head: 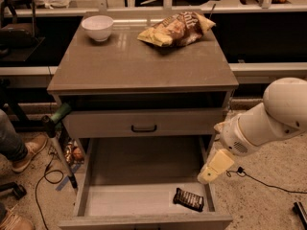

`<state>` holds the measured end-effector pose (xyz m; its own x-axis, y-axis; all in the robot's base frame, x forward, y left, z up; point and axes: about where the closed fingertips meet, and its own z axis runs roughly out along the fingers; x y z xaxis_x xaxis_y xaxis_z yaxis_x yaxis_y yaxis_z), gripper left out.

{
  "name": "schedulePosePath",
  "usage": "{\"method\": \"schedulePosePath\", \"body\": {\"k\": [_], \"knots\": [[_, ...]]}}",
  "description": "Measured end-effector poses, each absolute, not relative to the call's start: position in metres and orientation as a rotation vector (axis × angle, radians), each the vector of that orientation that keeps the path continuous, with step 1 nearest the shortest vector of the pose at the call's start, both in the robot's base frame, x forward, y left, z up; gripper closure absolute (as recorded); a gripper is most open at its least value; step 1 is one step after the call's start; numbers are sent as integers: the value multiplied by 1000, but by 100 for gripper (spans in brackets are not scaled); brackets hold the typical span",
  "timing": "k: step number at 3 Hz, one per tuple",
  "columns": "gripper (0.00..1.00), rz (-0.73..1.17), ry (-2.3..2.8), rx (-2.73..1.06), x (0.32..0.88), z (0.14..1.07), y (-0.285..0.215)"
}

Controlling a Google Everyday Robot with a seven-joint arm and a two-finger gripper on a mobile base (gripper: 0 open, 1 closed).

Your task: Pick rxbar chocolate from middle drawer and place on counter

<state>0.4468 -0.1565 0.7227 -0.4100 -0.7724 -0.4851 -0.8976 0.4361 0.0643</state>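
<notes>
The rxbar chocolate (pixel 188 199), a small dark bar with pale lettering, lies flat on the floor of the middle drawer (pixel 129 200), near its front right corner. The drawer is pulled far out. The counter (pixel 139 63) is the grey-brown top slab above. My gripper (pixel 214 166), a cream-coloured end on a white arm, hangs over the drawer's right wall, just above and to the right of the bar, apart from it. It holds nothing that I can see.
A white bowl (pixel 97 27) and a crinkled chip bag (pixel 176 28) sit at the back of the counter. A drawer front with a black handle (pixel 144 127) is above the open drawer. A person's shoe (pixel 29 150) and cables lie on the floor to the left.
</notes>
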Motion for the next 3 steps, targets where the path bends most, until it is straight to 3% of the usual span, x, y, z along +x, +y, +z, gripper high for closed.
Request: {"method": "schedulePosePath", "body": {"k": [3], "knots": [[0, 376, 2333, -1489, 478, 593, -155]]}}
